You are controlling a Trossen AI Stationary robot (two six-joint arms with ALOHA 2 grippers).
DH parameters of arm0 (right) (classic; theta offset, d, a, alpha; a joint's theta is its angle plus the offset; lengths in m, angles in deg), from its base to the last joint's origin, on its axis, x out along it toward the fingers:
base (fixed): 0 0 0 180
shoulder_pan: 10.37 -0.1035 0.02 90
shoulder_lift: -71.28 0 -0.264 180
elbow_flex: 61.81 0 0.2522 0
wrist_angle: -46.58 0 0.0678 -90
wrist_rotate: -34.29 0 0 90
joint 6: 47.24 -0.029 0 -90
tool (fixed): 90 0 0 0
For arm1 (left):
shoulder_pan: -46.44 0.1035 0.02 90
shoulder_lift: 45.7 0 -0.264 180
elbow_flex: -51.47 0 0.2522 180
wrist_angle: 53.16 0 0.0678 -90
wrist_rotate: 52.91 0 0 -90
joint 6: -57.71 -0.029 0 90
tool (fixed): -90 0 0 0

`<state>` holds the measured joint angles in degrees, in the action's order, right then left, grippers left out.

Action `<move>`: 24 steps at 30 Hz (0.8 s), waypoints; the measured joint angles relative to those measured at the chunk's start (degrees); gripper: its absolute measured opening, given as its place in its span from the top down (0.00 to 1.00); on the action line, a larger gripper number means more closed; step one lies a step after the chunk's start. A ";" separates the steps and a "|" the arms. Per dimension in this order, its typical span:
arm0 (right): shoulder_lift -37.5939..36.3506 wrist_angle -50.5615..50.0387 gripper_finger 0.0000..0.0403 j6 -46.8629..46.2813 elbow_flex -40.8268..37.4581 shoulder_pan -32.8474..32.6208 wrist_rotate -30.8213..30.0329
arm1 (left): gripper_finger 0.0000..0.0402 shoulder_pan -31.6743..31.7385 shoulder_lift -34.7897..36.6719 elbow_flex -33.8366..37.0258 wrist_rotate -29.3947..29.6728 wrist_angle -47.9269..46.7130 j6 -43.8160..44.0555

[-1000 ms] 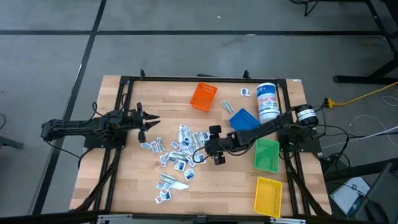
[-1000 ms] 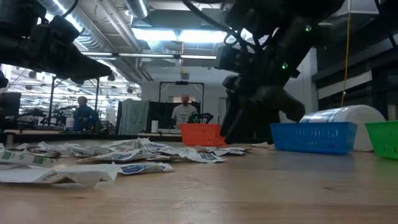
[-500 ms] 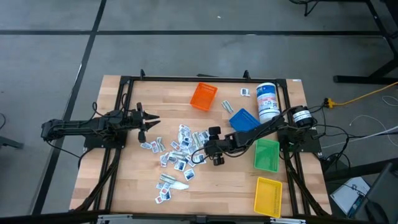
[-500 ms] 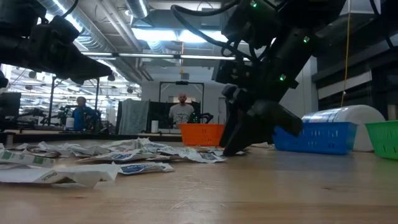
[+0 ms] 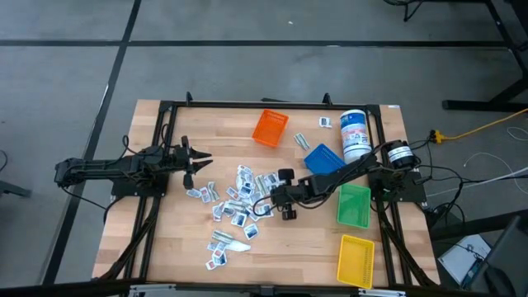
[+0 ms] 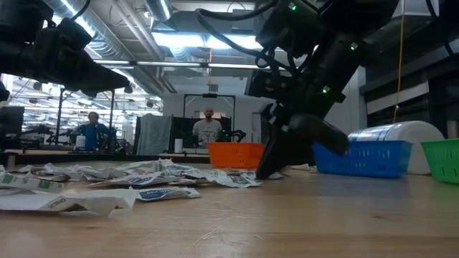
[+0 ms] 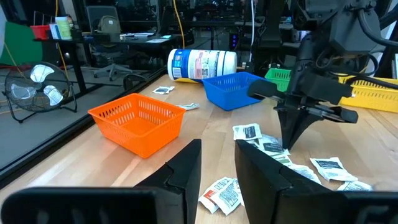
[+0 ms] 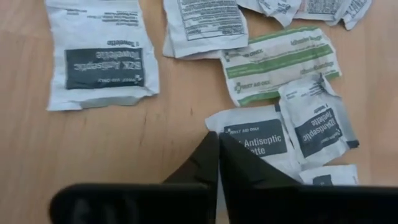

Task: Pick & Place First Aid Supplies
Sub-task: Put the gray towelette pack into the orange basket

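The first aid supplies (image 5: pixel 239 198) are small flat white packets strewn over the middle of the wooden table. My right gripper (image 5: pixel 272 195) reaches in from the right, slanting down, its fingertips (image 6: pixel 264 172) at the table surface on the pile's right edge. It is shut at a white packet printed "Antiseptic" (image 8: pixel 255 138). My left gripper (image 5: pixel 198 162) waits open above the table's left side, clear of the packets, and its two fingers (image 7: pixel 186 171) show a gap. My right gripper pinches the antiseptic packet at one short edge (image 8: pixel 225 130) between its two fingers, which meet there. The fingers come slanting down from the table's right side. The packet still lies flat on the wood, partly under a neighbouring packet (image 8: pixel 317 121).
An orange bin (image 5: pixel 270 127) stands at the back. A blue bin (image 5: pixel 323 158) and a white canister (image 5: pixel 355 134) lying on its side are at the back right. A green bin (image 5: pixel 354 205) and a yellow bin (image 5: pixel 356 260) stand along the right. Bare wood lies near the front.
My right gripper has sunk a little onto the right edge of the packet pile and has shut there. The packets lie as before.
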<state>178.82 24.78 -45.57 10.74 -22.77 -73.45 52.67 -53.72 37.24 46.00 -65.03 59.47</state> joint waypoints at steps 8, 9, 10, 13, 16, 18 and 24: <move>-0.76 -1.45 0.99 -1.05 0.32 0.15 -0.15 | 0.77 -0.01 0.01 0.00 0.00 0.00 0.01; -1.05 -2.24 0.99 -0.99 0.78 0.15 -0.10 | 0.77 -0.01 0.00 0.00 0.00 0.00 0.00; -1.35 -2.79 0.99 -0.74 1.41 0.15 -0.07 | 0.77 -0.01 0.01 0.00 0.00 0.00 0.00; -2.66 -5.76 0.99 0.61 3.53 0.23 -0.07 | 0.77 -0.01 -0.01 0.00 0.00 0.00 0.00; -3.13 -10.09 0.99 1.89 6.38 0.48 -0.24 | 0.77 -0.01 0.01 0.00 0.00 -0.01 0.01; -3.13 -12.77 0.99 2.84 9.00 0.86 -0.20 | 0.77 -0.01 0.01 0.00 0.00 0.00 0.00; -3.26 -14.76 0.99 7.24 14.95 2.52 -0.26 | 0.77 0.00 -0.01 0.00 0.00 -0.02 0.00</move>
<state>175.57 10.02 -38.33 25.69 -20.25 -73.71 52.68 -53.73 37.24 46.00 -65.04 59.47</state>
